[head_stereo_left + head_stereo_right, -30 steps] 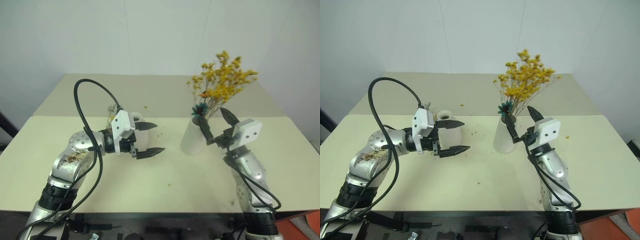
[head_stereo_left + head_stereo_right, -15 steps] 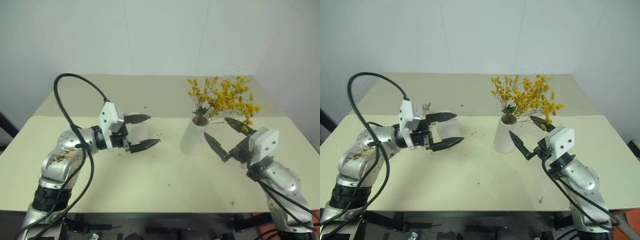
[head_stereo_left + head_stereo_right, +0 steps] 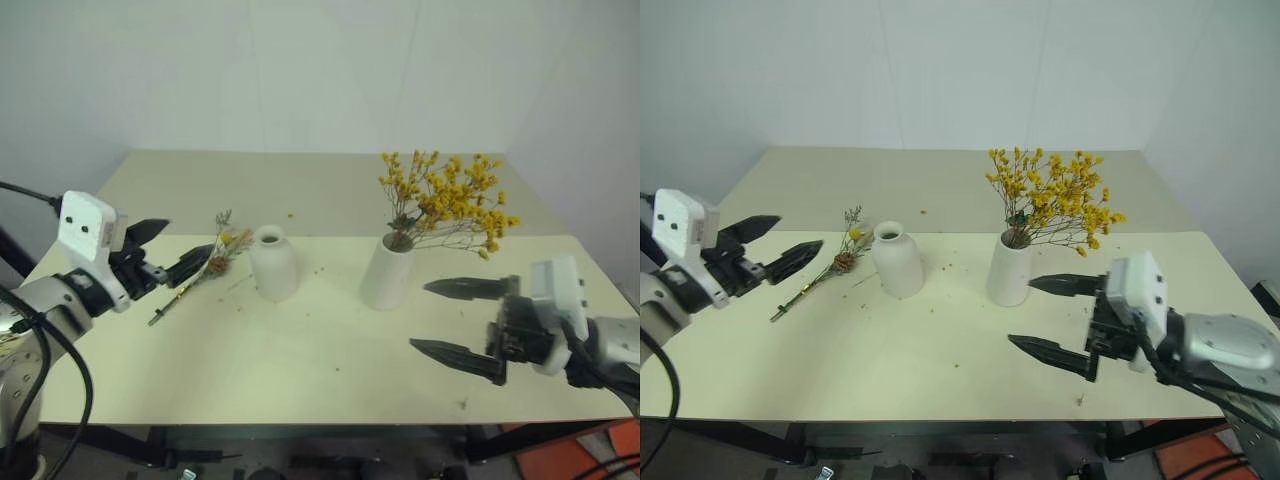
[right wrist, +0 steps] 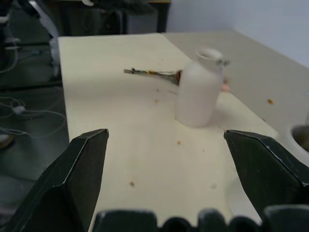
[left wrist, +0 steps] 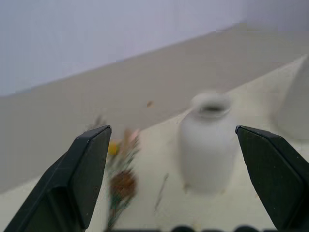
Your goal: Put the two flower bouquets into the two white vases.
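matt white bottle-shaped vase (image 3: 898,262), smooth ceramic look, same finish on tapered vase (image 3: 1009,272), dry papery yellow spray (image 3: 1050,196), brittle small sprig (image 3: 830,269), smooth matt cream table (image 3: 940,340), black plastic-looking gripper fingers (image 3: 1048,351), slight sheen

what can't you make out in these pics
- Stems of the yellow bouquet: hidden inside the tapered vase, head views.
- Small sprig: blurred in the left wrist view, lower end cut by the edge.
- Tapered vase: rim cut by the edge, body mostly hidden behind a finger, right wrist view.
- Inside of the bottle vase: hidden by its narrow neck.
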